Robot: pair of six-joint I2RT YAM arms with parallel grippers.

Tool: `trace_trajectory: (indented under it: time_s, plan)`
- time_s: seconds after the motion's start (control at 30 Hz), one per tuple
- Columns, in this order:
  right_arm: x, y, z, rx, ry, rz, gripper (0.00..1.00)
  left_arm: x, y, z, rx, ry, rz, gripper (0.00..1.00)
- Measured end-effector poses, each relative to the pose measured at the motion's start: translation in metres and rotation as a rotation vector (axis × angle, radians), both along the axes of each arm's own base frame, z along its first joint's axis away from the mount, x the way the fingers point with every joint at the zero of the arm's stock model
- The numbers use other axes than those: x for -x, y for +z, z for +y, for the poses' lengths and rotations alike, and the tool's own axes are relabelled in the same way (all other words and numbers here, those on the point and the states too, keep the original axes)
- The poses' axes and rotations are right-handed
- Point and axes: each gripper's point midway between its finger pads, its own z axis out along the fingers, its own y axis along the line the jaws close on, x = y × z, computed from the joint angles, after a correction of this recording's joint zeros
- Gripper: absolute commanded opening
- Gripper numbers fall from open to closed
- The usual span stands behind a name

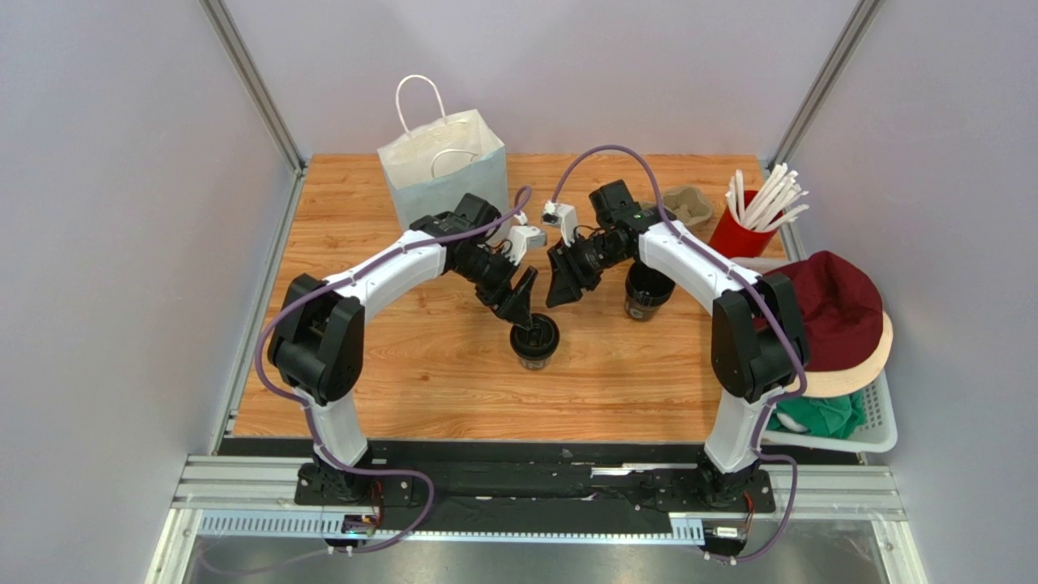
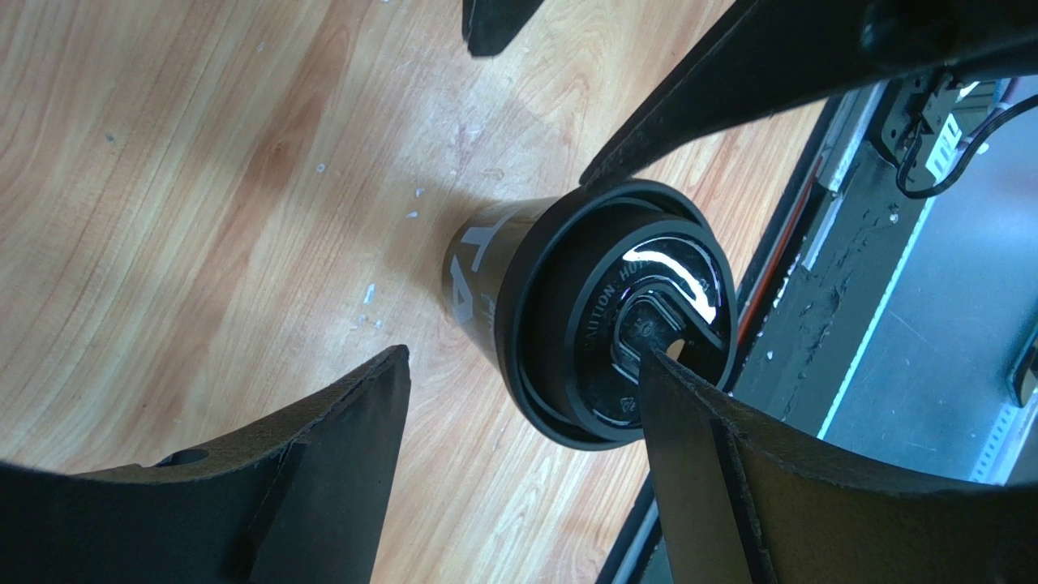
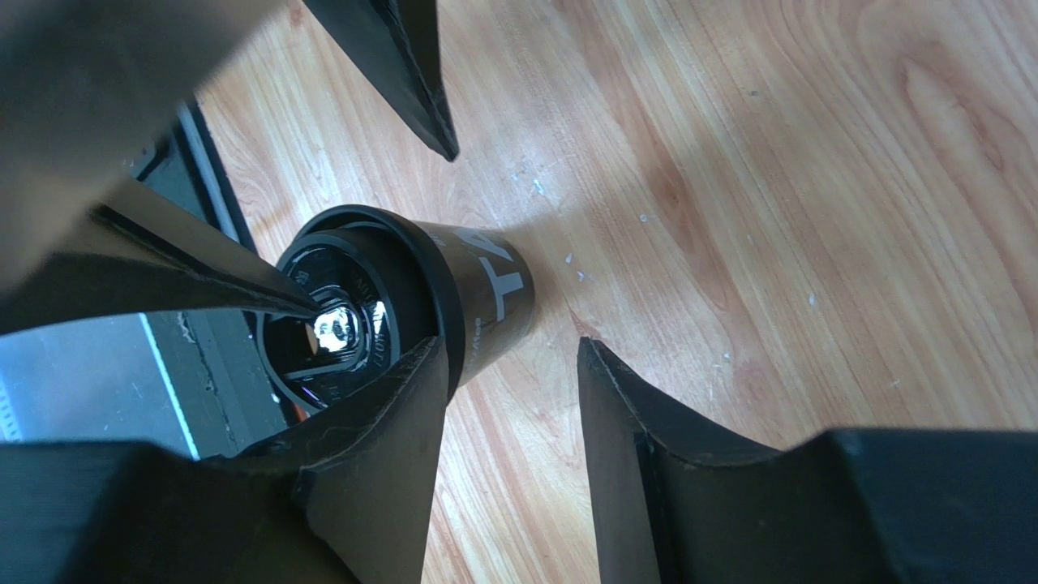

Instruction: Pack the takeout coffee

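The lidded black coffee cup [image 1: 534,341] stands upright on the wooden bench [image 1: 402,365], just below the centre of the overhead view. The left hand [image 2: 524,355] is spread wide over it, with one fingertip above the lid, and grips nothing. The right hand [image 3: 512,347], likewise released, hovers just to the cup's upper right.

Top camera overhead; wrist cameras close, sharing coffee cup [image 2: 573,304].

L gripper [image 1: 524,304] above cup [image 1: 534,343], R gripper [image 1: 562,290] beside — top blocked.
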Motion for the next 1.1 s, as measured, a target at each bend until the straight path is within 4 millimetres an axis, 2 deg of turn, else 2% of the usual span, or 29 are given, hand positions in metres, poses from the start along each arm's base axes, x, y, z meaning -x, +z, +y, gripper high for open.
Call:
trace_trajectory:
  time_s: [0.27, 0.57, 1.1]
  plan:
    - [0.004, -0.003, 0.004, -0.023, 0.017, 0.034, 0.45, 0.004, 0.0, -0.008, 0.002, -0.011, -0.007, 0.72]
    - [0.012, -0.014, 0.005, -0.025, 0.029, 0.096, 0.43, 0.009, -0.008, -0.006, -0.018, -0.011, 0.005, 0.65]
    - [0.016, -0.016, 0.004, -0.026, 0.035, 0.11, 0.41, 0.006, -0.008, -0.01, -0.02, 0.003, -0.011, 0.64]
